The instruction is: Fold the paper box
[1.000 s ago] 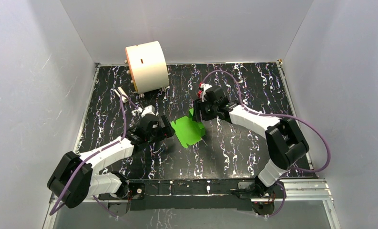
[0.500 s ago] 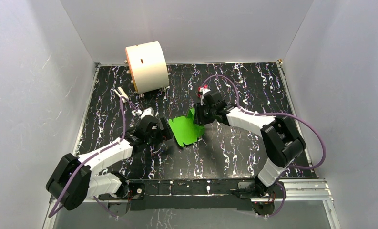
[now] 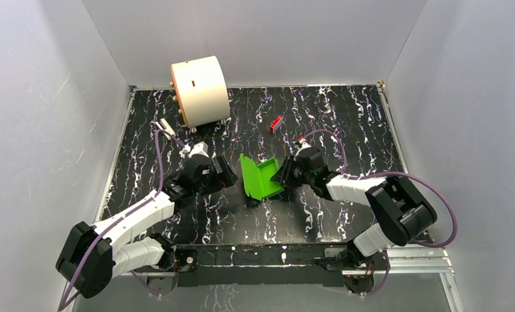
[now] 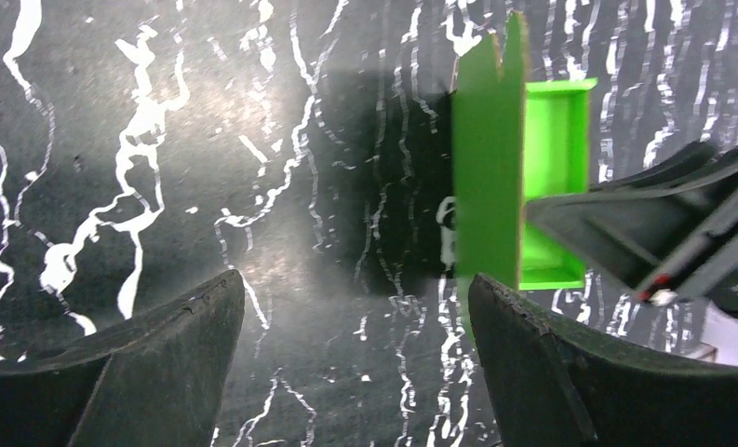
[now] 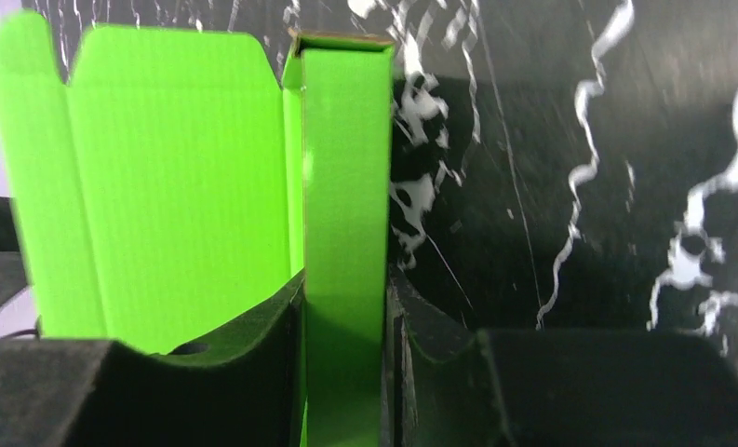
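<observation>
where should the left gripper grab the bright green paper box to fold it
On the bright green paper box, take the upright lid panel near its free top edge, coming from the left arm's side, where the open left gripper faces it. The panel stands thin and vertical, so fingers should straddle it; the right gripper clamps a side wall.

We see a bright green box (image 3: 260, 177), a black worktop (image 3: 345, 123) veined white, a cream cylinder (image 3: 199, 91), a red block (image 3: 276, 123).
</observation>
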Available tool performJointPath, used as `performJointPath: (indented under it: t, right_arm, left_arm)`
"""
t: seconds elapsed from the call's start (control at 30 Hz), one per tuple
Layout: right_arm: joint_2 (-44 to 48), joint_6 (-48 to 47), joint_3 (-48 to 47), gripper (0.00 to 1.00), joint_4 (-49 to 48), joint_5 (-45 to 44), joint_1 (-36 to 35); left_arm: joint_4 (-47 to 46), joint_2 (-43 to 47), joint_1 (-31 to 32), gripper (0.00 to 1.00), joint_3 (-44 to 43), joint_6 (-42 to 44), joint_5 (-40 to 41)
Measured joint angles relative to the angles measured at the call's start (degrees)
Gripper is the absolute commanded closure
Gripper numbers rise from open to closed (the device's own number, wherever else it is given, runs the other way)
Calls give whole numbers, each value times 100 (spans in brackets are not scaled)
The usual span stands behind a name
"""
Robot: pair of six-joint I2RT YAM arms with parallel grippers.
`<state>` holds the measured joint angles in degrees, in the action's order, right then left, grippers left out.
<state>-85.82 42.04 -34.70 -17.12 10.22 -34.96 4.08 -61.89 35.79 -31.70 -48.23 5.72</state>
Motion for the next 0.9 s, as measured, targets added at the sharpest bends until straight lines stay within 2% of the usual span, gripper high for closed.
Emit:
performJointPath:
  t: [0.17,0.3,0.47,0.6,0.8,0.9]
  right_arm:
    - [79,988,903,53,-1003,-297,-197]
    - [83,1327,997,42,-1373,-586,-511]
    - [195,1375,1003,30,-1493,-866,-562]
    - [304,1316,1019,28,-1475,-994,-560]
    - [350,1263,1202,31,-1467,-1027,-560]
    - [350,1228,1252,32,-1493,-1025,-560]
  left_arm:
    - [70,24,0,13,-358,9,-236]
    - [107,39,0,13,-632,66,-457]
    - [343,42,0,12,-984,219,-629]
    - [439,-81,0,13,-1189,374,-688]
    - [680,-774,0,13,-1493,634,-710]
    - [859,-881,0,16,-1497,721,-601]
